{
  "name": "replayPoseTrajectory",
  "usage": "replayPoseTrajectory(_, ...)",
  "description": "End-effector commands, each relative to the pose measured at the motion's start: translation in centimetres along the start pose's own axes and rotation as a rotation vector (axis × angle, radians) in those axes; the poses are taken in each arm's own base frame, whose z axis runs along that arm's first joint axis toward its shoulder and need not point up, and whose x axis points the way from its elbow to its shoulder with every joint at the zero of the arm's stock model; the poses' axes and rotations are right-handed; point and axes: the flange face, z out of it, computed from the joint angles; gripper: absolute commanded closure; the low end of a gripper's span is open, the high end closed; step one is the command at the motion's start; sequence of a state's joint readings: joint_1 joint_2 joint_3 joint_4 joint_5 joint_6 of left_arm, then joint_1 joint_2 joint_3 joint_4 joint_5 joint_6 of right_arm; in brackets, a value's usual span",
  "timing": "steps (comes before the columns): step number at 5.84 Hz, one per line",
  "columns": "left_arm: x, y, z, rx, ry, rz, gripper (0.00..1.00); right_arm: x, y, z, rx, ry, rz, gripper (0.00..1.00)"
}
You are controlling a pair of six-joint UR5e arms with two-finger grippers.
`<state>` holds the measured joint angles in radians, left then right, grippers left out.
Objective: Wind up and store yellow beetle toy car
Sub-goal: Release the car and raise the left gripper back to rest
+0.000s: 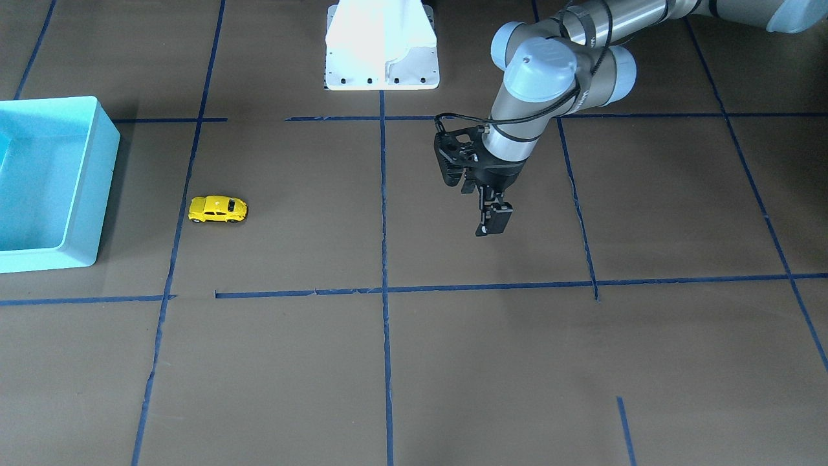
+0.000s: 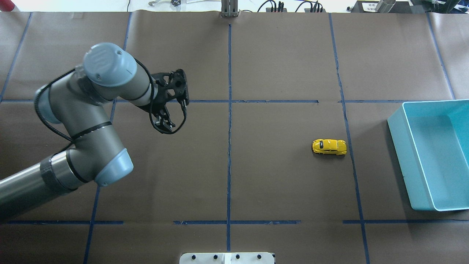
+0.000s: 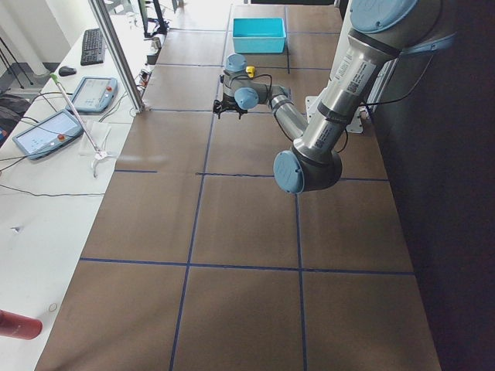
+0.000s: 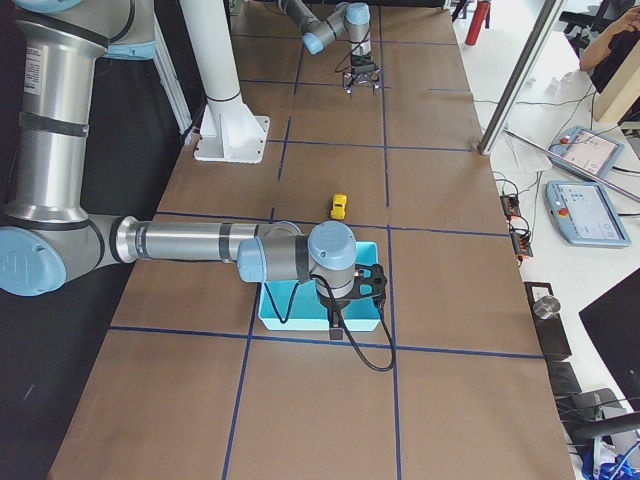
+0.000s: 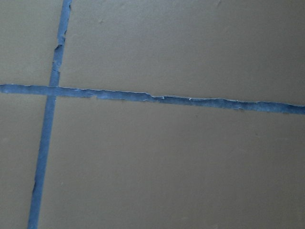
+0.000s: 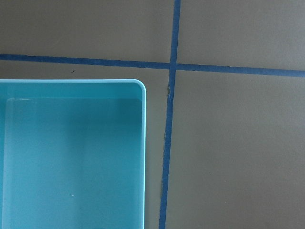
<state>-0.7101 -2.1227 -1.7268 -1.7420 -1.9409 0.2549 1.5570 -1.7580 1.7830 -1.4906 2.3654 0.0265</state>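
The yellow beetle toy car (image 1: 218, 209) stands on its wheels on the brown table, a short way from the turquoise bin (image 1: 103, 168). It also shows in the overhead view (image 2: 329, 146), with the bin (image 2: 400, 146) to its right. My left gripper (image 1: 493, 219) hangs open and empty above the table, far from the car; in the overhead view (image 2: 164, 124) it is left of centre. My right gripper (image 4: 335, 322) shows only in the right side view, above the bin's near edge (image 4: 290, 318); it is open. The right wrist view shows a corner of the empty bin (image 6: 143, 143).
The white robot base (image 1: 381, 58) stands at the table's robot side. Blue tape lines (image 2: 229, 146) cross the brown paper. A metal post (image 4: 520, 80) and tablets (image 4: 585, 210) stand beyond the far table edge.
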Motion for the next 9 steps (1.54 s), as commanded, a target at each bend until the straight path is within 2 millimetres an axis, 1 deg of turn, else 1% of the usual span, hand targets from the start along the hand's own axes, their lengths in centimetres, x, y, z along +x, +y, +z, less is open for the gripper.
replayPoseTrajectory(1, -6.2, 6.7, -5.5, -0.051, -0.072, -0.129, 0.00, 0.0, 0.0, 0.0, 0.001, 0.000, -0.002, 0.00)
replayPoseTrajectory(2, -10.1, 12.8, -7.6, -0.094, -0.129, -0.221, 0.00, -0.1, 0.0, 0.0, 0.000, 0.000, -0.005, 0.00)
replayPoseTrajectory(3, -13.7, 16.6, -9.7, -0.110, -0.164, -0.296, 0.00, -0.6, -0.1, -0.3, 0.004, -0.007, -0.013, 0.00)
replayPoseTrajectory(4, -17.3, 20.2, -11.7, -0.111, -0.157, -0.386, 0.00, -2.1, -0.4, -0.6, 0.009, -0.009, -0.044, 0.00)
replayPoseTrajectory(5, -18.6, 22.3, -13.0, -0.141, -0.128, -0.461, 0.00, -2.6, -0.5, -0.6, 0.007, -0.010, -0.055, 0.00)
replayPoseTrajectory(6, -18.6, 24.6, -13.0, -0.151, -0.109, -0.513, 0.00, -4.5, -0.8, -1.3, 0.020, -0.014, -0.098, 0.00)
replayPoseTrajectory(7, -18.4, 27.0, -12.7, -0.158, -0.111, -0.735, 0.00, -7.9, -1.1, -1.3, 0.014, -0.012, -0.172, 0.00)
replayPoseTrajectory(8, -17.4, 32.7, -12.3, -0.180, -0.065, -0.878, 0.00, -11.5, -1.0, -2.3, 0.028, -0.014, -0.248, 0.00)
replayPoseTrajectory(9, -17.4, 38.5, -12.5, -0.221, -0.076, -0.970, 0.00, -12.4, -1.3, -2.8, 0.040, -0.018, -0.267, 0.00)
